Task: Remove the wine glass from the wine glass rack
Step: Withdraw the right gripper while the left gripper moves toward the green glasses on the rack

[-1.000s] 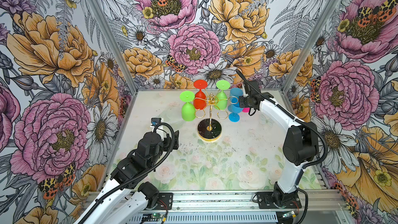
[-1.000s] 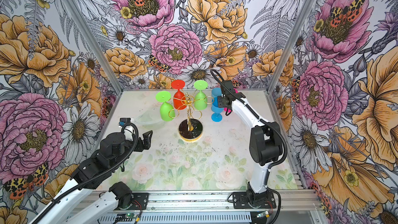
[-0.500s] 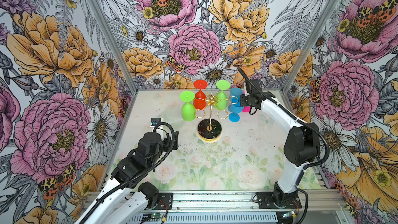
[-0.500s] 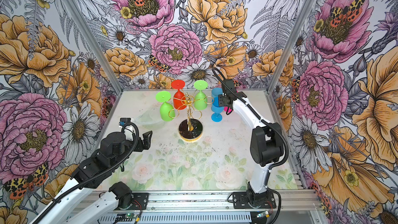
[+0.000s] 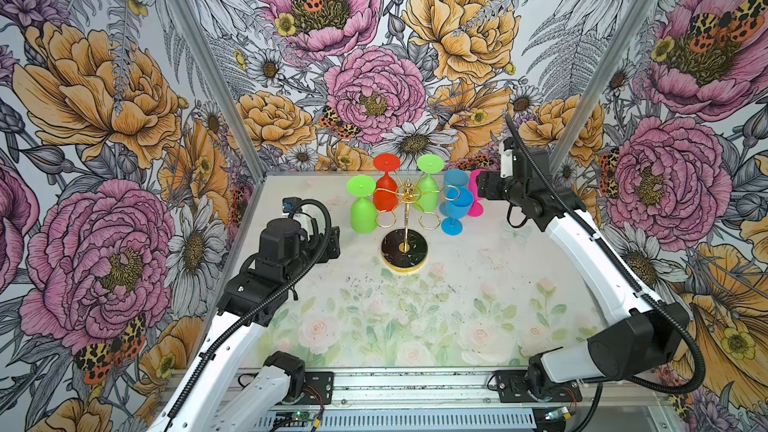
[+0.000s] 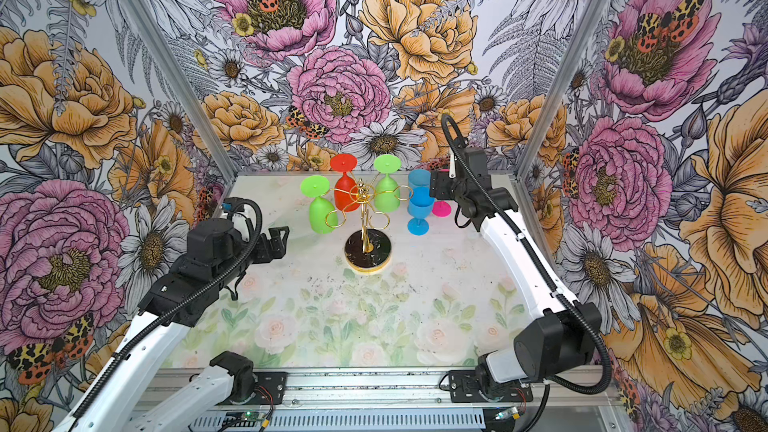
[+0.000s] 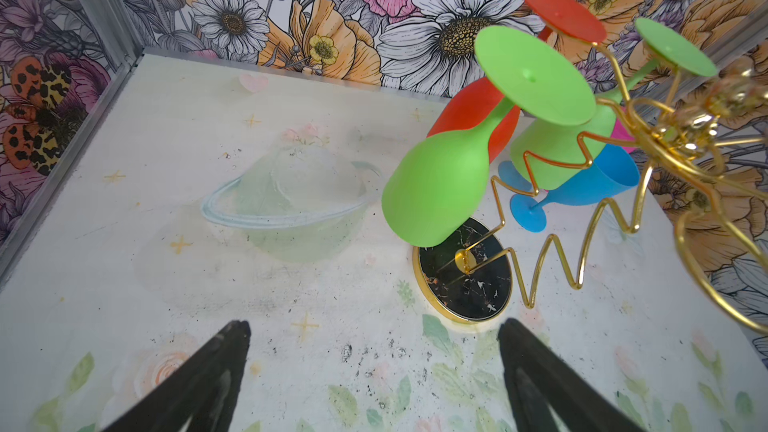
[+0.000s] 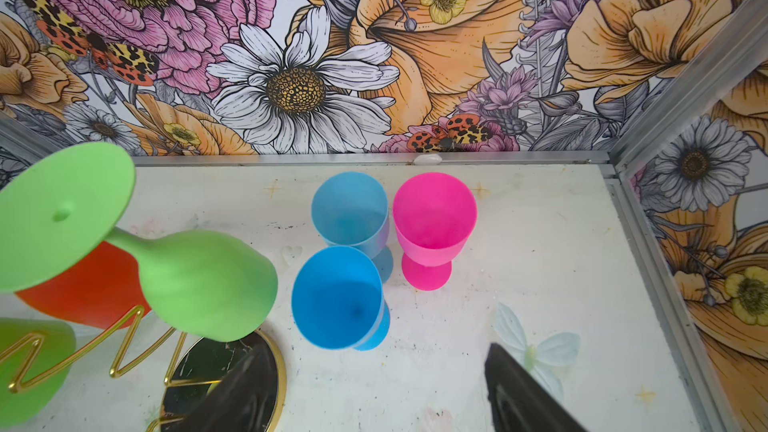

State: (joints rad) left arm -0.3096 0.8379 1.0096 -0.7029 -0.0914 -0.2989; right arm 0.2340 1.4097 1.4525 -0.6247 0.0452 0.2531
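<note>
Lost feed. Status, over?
Left gripper, right gripper open, empty. Wine glass rack holds two green glasses, red glass. Blue glasses, pink glass stand beside it.

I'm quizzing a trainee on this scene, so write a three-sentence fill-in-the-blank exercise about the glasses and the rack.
The rack holds ___ glasses upside down.
Two of them are green glasses; the third hanging glass is ___.
The upright glass beside the two blue glasses is ___.
Missing words: three, red, pink.
</note>
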